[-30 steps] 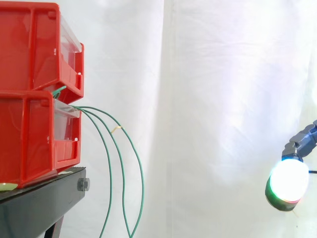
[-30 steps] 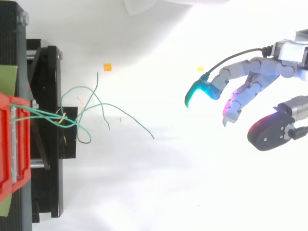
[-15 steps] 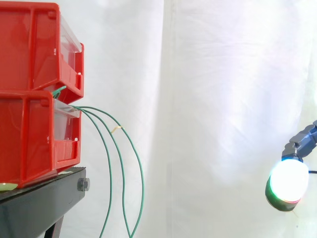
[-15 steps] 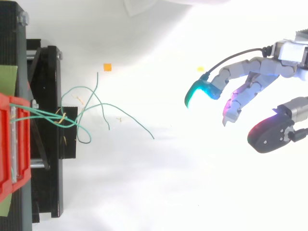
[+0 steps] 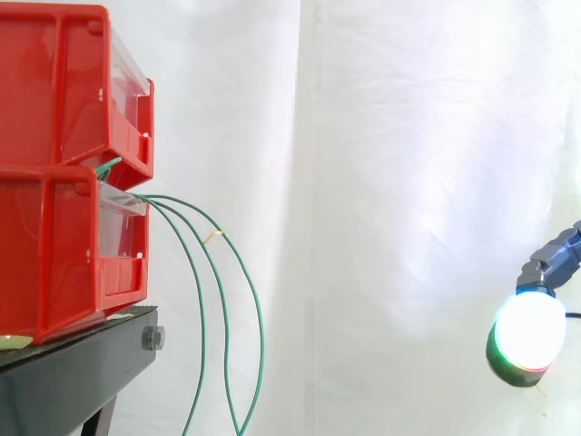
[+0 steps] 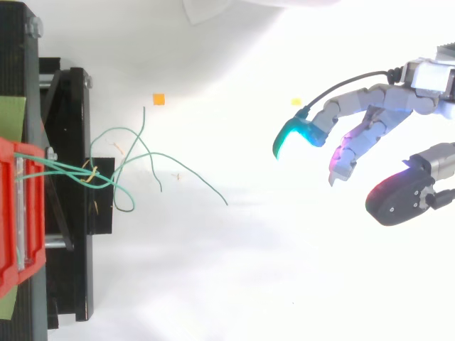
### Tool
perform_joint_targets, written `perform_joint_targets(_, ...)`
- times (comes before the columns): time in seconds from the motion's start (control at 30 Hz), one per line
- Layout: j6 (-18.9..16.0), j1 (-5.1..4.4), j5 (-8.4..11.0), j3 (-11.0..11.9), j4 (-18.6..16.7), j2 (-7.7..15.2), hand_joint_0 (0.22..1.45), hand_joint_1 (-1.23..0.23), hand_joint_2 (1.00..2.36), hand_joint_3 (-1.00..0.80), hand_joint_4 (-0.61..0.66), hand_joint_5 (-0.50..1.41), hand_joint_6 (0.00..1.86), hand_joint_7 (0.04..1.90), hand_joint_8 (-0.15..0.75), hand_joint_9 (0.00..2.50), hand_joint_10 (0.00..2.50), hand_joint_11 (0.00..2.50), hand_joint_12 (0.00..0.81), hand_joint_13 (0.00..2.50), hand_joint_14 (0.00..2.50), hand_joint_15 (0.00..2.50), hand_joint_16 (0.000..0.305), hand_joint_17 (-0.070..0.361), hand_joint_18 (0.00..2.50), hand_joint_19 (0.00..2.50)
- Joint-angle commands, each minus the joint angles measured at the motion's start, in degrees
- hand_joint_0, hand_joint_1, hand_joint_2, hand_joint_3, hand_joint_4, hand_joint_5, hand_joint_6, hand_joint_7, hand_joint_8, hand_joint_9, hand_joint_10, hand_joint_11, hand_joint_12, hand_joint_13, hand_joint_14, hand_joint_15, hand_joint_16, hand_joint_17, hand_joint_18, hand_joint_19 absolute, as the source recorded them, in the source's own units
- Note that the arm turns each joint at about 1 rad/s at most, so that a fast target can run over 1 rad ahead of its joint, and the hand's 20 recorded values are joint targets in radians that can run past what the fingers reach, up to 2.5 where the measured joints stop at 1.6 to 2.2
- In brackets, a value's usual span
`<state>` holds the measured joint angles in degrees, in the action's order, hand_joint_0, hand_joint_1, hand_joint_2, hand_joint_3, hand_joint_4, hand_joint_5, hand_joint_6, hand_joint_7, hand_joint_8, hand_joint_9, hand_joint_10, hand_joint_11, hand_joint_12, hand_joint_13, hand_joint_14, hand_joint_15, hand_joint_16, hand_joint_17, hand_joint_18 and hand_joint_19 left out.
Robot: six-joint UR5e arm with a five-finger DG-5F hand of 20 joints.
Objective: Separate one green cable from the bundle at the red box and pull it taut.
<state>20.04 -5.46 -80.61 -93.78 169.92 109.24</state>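
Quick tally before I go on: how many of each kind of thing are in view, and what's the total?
red bins: 2, stacked
green cables: 3, judged by the free ends in the top view
black stand: 1
robot hand: 1, open, well clear of the cables
Total: 7

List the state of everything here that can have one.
red bins: stacked two high on the black stand.
green cables: slack, drooping from the red bins, none singled out.
hand: open, fingers relaxed, holding nothing, well apart from the green cables.
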Motion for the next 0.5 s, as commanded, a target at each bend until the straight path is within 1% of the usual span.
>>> perform_joint_targets(0.0, 0.00, 0.01, 0.01, 0.00, 0.07, -0.08, 0.55, -0.43, 1.00, -0.50, 0.23, -0.24, 0.50, 0.60, 0.298, 0.86, 0.02, 0.45, 0.378, 0.80, 0.02, 0.49, 0.044, 0.098, 0.68, 0.72)
perform_joint_targets(0.47, 0.00, 0.01, 0.01, 0.00, 0.07, 0.01, 0.55, -0.43, 1.00, -0.50, 0.24, -0.24, 0.50, 0.61, 0.297, 0.86, 0.01, 0.46, 0.379, 0.80, 0.02, 0.48, 0.044, 0.098, 0.68, 0.73)
